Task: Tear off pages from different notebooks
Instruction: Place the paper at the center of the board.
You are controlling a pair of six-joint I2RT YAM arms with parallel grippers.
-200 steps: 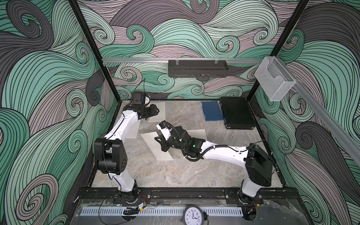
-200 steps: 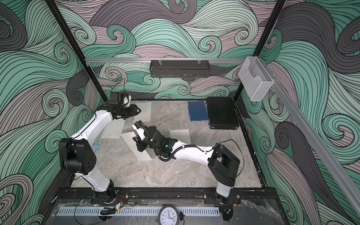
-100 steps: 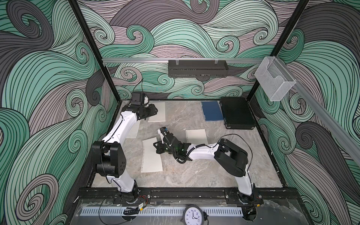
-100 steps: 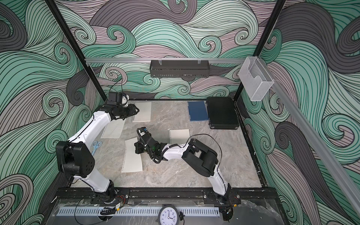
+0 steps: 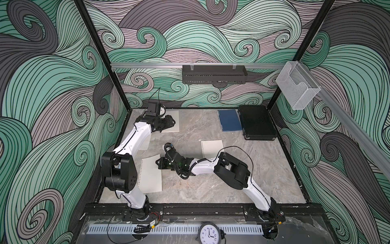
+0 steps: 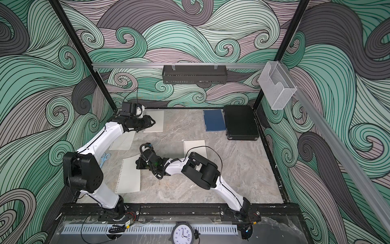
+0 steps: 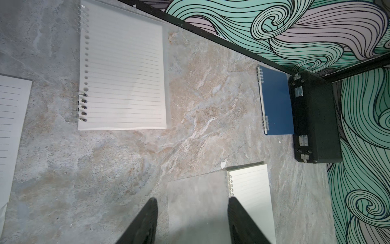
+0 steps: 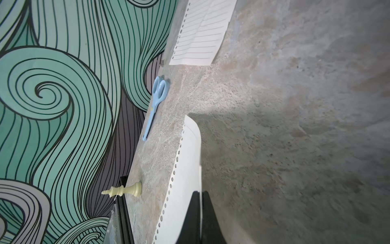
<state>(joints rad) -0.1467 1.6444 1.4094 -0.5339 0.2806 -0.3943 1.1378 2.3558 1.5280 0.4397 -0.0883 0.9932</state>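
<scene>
the right gripper [image 5: 157, 163] is clamped on a loose white sheet [image 5: 150, 175], pinching its plain long edge near the far corner. in the right wrist view that edge curls up off the table [image 5: 211, 190] at the fingertips. the sheet lies at the front left, its long axis running front to back and its ragged, punched edge facing the left wall.

the left gripper [image 5: 173, 123] hangs over the rear left corner, pointing toward the right wall, its fingers spread and gripping nothing. below it lies a lined pad [image 7: 122, 74], long axis front to back, wire coil along its left edge. a cream pad [image 5: 212, 147] sits mid-table, its coil also on the left. a blue pad [image 5: 229, 120] lies at the rear right, just beside a black case [image 5: 256, 122], long axis front to back. another lined sheet [image 5: 144, 143] lies partly under the left arm, and blue scissors [image 6: 104, 159] rest near the left wall.
</scene>
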